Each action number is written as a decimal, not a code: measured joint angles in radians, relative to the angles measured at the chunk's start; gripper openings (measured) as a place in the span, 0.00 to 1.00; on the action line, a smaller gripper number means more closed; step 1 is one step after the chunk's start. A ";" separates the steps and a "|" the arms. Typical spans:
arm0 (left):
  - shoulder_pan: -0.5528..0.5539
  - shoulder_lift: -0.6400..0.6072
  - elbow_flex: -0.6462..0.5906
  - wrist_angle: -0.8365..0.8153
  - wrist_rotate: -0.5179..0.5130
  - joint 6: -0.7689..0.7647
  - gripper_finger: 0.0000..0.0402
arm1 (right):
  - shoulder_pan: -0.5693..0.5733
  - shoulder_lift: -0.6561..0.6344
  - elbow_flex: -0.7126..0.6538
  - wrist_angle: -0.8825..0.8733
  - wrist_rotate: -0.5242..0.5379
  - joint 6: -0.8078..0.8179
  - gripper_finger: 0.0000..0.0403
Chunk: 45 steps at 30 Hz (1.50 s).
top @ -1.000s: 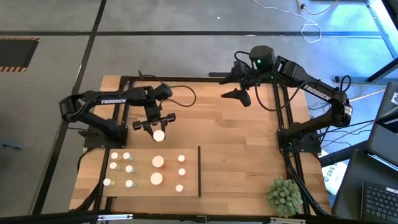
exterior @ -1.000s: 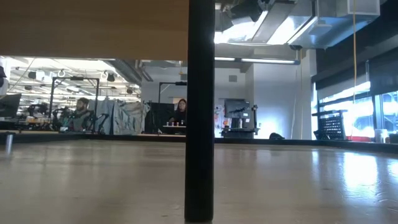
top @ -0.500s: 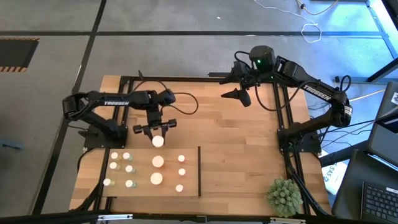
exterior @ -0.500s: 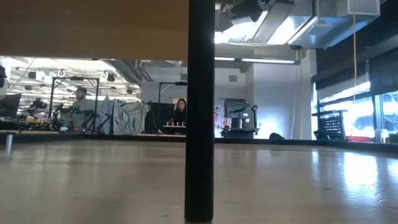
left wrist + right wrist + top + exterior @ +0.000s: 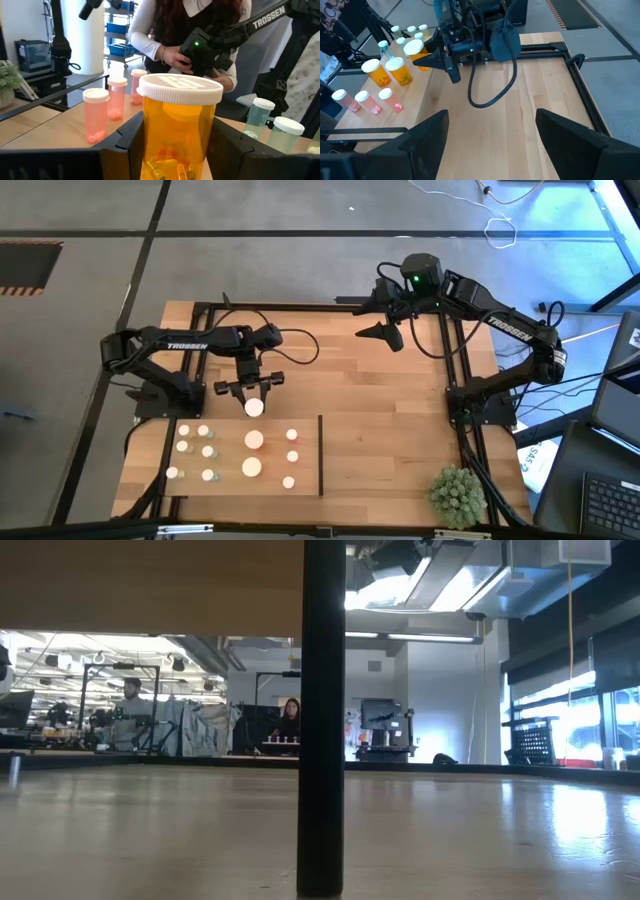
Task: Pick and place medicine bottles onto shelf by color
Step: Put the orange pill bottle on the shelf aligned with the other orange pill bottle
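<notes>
Wide orange medicine bottle with a ribbed white cap (image 5: 176, 125) sits upright between the two dark fingers (image 5: 127, 142) of the left gripper (image 5: 253, 387), clamped at its sides; seen from above only its white cap shows (image 5: 254, 407), left of centre frame, just above the upper edge of the pale flat light-wood shelf board (image 5: 230, 480). The bottle's base is clear of the planked wooden tabletop (image 5: 380, 410). On the shelf, left of its thin dark upright divider (image 5: 320, 455), stand the other bottles: two wide orange ones (image 5: 254, 441), small pink-bodied ones (image 5: 95, 114) and greenish ones (image 5: 257, 115); from above they read only as white caps. Left arm reaches in from the left edge, wrist pointing down-frame. Right gripper (image 5: 385, 332) hangs at upper centre-right over bare table, fingers spread wide, holding nothing. Low view is blocked by a dark post (image 5: 322, 720); no bottles visible there. Left wrist view catches a person's hand (image 5: 172, 56) behind the table, head out of frame.
</notes>
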 joint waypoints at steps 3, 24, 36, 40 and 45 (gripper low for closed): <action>-0.015 0.000 0.000 0.004 0.000 0.001 0.38 | 0.000 0.000 0.000 0.000 0.000 0.000 0.75; -0.106 0.053 0.000 0.045 0.000 0.125 0.38 | 0.000 0.000 0.000 0.000 0.000 0.000 0.75; -0.140 0.122 0.001 0.115 0.000 0.107 0.38 | 0.000 0.000 0.000 0.000 0.000 0.000 0.75; -0.129 0.140 0.001 0.119 0.000 0.125 0.38 | 0.000 0.000 0.000 0.000 0.000 0.000 0.75; -0.125 0.163 0.000 0.119 0.000 0.133 0.38 | 0.000 0.000 0.000 0.000 0.000 0.000 0.75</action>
